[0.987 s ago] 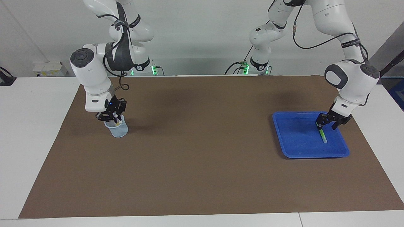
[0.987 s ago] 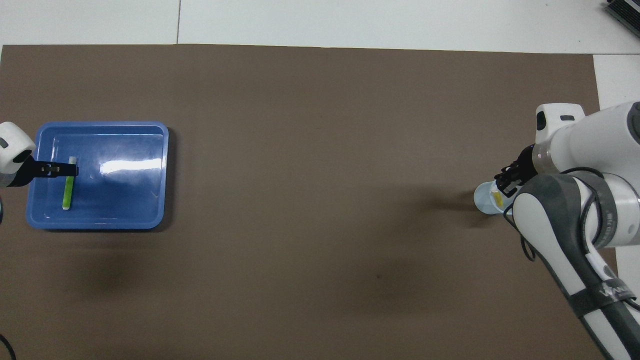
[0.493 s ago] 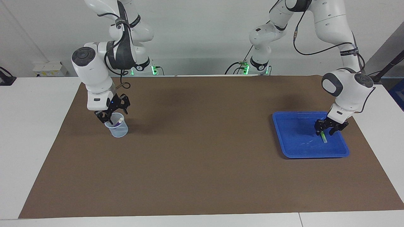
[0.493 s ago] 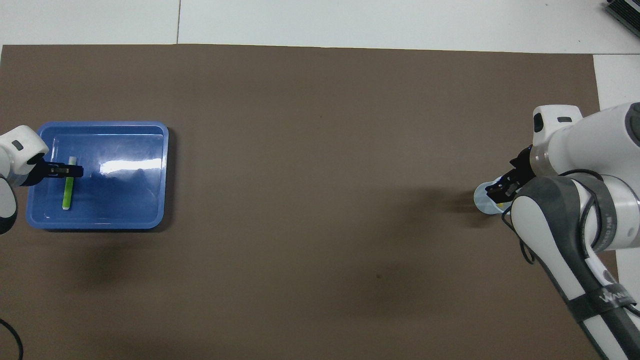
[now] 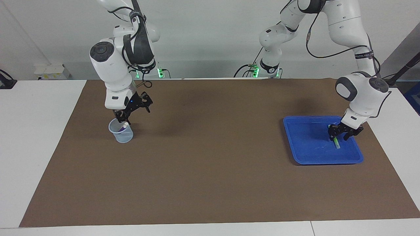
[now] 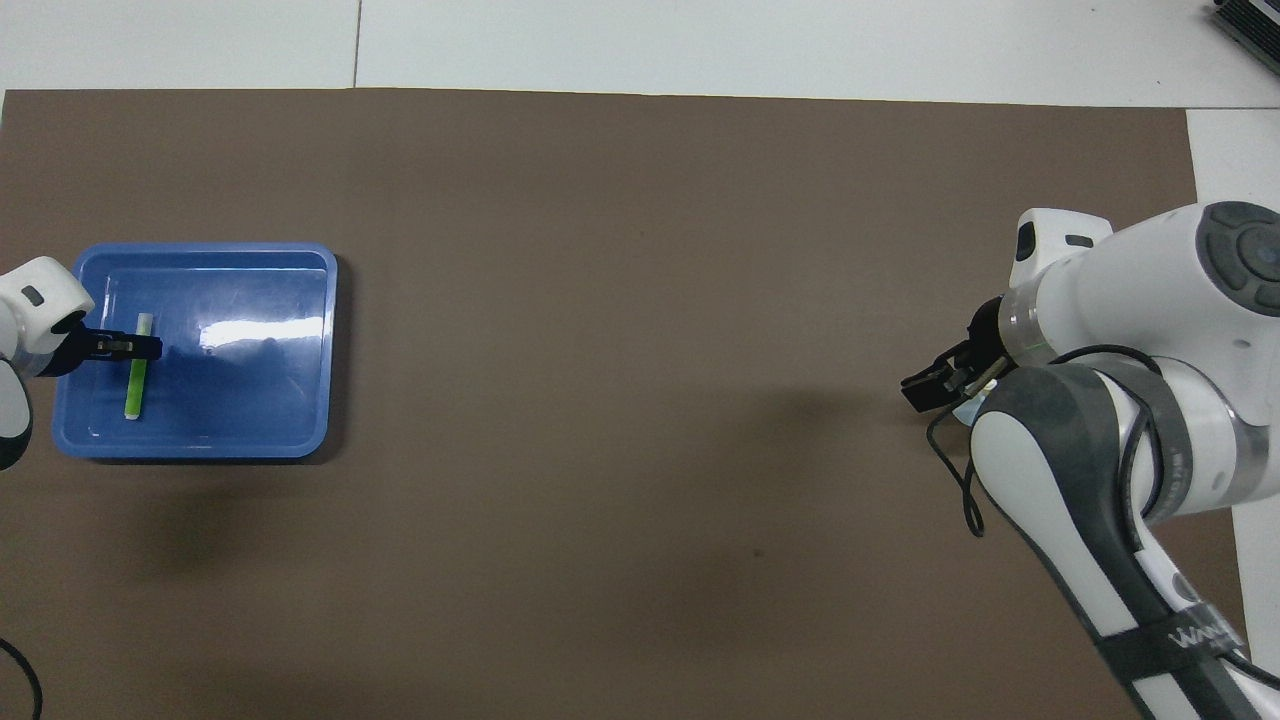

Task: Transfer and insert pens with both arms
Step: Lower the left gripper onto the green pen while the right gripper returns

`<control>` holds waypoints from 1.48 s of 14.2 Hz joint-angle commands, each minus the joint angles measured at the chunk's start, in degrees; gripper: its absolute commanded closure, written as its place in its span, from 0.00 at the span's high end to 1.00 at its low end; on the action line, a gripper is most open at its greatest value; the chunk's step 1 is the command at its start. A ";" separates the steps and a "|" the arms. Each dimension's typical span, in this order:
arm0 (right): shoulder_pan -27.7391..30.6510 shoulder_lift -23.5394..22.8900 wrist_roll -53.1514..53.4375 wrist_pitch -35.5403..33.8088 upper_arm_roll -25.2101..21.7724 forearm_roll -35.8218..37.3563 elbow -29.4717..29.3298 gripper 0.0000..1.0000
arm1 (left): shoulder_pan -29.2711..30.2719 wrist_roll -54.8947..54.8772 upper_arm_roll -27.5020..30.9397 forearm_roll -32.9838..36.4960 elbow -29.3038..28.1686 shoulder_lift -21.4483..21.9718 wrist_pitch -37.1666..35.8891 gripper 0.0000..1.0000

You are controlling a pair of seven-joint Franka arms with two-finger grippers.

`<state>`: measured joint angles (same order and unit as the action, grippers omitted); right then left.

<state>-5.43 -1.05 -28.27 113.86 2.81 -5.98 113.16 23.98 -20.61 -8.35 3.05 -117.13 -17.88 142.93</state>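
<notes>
Facing view: the right gripper, empty and open, hangs over a clear cup holding the purple pen. The left gripper is down around the green pen in the blue tray; grip unclear.

Overhead view: the right arm hides the cup; brown mat covers the surface.

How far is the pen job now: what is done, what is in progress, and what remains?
Done: a purple pen stands in the clear cup, with the right gripper open above it. In progress: the left gripper is down at the green pen in the blue tray. Remaining: lifting, transferring and inserting it.
</notes>
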 commanded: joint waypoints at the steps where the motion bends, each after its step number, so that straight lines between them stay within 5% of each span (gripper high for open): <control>1: 0.07 0.61 3.92 -1.27 0.09 -4.30 -0.13 1.00 | 0.80 -0.22 -0.44 1.00 0.24 -1.98 2.35 0.66; 7: -2.38 0.69 15.42 -1.18 0.44 -10.45 -0.13 1.00 | 0.72 0.05 -0.44 1.00 0.15 -2.25 2.53 0.00; 14: -6.08 1.04 29.06 -0.83 0.44 -15.99 -0.13 1.00 | 0.80 0.40 -0.44 0.91 2.07 -2.16 -1.33 0.00; 21: -6.79 0.96 33.46 -0.39 0.44 -17.05 -0.13 1.00 | -1.39 10.57 -0.79 0.91 9.81 1.96 -19.43 0.00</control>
<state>-12.19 -1.00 3.84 113.72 3.20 -21.55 112.65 23.83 -14.58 -9.45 3.20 -108.46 -18.22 127.96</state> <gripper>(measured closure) 0.000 0.824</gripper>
